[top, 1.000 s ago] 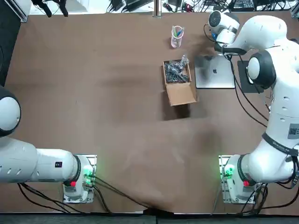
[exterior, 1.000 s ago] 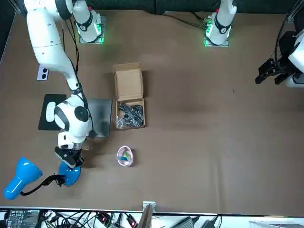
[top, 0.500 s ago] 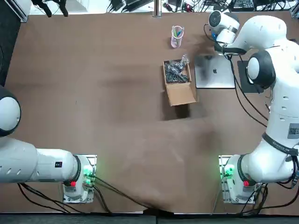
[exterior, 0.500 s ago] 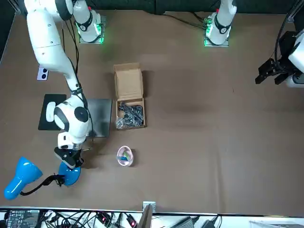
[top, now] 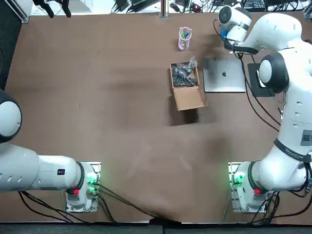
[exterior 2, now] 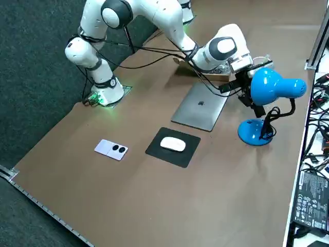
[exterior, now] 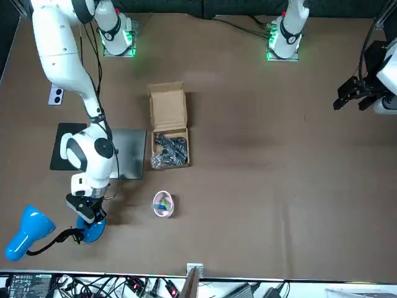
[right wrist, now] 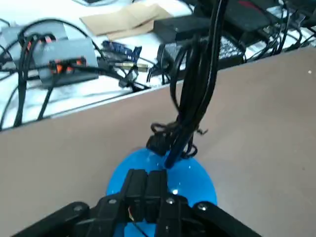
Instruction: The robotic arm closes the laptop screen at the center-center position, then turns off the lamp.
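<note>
Lamp (exterior 2: 272, 87) near the counter's (exterior 2: 154, 206) far edge, close to the shut laptop (exterior 2: 200, 105).
My tool (right wrist: 148, 182), fingers (right wrist: 136, 180) closed together, hangs over its base (right wrist: 197, 180); I judge it light and top-heavy, so press straight down.

Your right arm (top: 288, 112) is extended far forward from its base. Its upper links rise to a high elbow and the forearm slopes down and outward. The wrist (exterior: 93, 152) is bent so that the right gripper (exterior: 84, 210) points downward at the far end of your reach. Its fingers (right wrist: 159, 187) are pressed together with no visible gap.
</note>
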You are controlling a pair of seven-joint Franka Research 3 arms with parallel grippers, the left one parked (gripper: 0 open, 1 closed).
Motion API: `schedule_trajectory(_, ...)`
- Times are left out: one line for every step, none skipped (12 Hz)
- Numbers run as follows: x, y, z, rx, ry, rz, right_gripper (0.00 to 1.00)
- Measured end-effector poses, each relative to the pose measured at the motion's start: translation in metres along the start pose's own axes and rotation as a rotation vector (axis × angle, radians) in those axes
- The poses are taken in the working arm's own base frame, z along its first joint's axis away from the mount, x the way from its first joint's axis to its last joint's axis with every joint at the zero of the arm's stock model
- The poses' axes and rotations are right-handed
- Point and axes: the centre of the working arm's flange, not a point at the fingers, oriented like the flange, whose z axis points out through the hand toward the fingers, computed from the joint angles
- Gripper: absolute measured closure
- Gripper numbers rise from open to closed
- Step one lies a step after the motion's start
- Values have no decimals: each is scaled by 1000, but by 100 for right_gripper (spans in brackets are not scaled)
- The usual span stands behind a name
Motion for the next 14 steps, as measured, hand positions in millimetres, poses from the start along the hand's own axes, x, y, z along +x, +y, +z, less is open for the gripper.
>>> schedule_trajectory(6,1,-4,-1,8,3,98)
schedule_trajectory(11,2,-8,-5,15,6,98)
schedule_trajectory(16,4,-12,-16,20,8,98)
schedule_trajectory(20,6,-14,-34,24,9,96)
schedule_trajectory(23,6,-18,-53,28,6,96)
schedule_trajectory(26,6,-24,-74,32,-4,93)
schedule_trajectory(28,4,-29,-89,34,-17,83)
schedule_trajectory(30,2,-35,-94,34,-20,73)
schedule_trajectory(31,1,-40,-94,31,-17,62)
schedule_trajectory(31,-1,-48,-87,17,-10,39)
schedule_trajectory(30,-1,-53,-82,2,1,27)
schedule_trajectory(29,-1,-58,-76,-17,18,15)
schedule_trajectory(29,0,-62,-70,-37,33,4)
schedule_trajectory(28,0,-67,-64,-57,37,0)
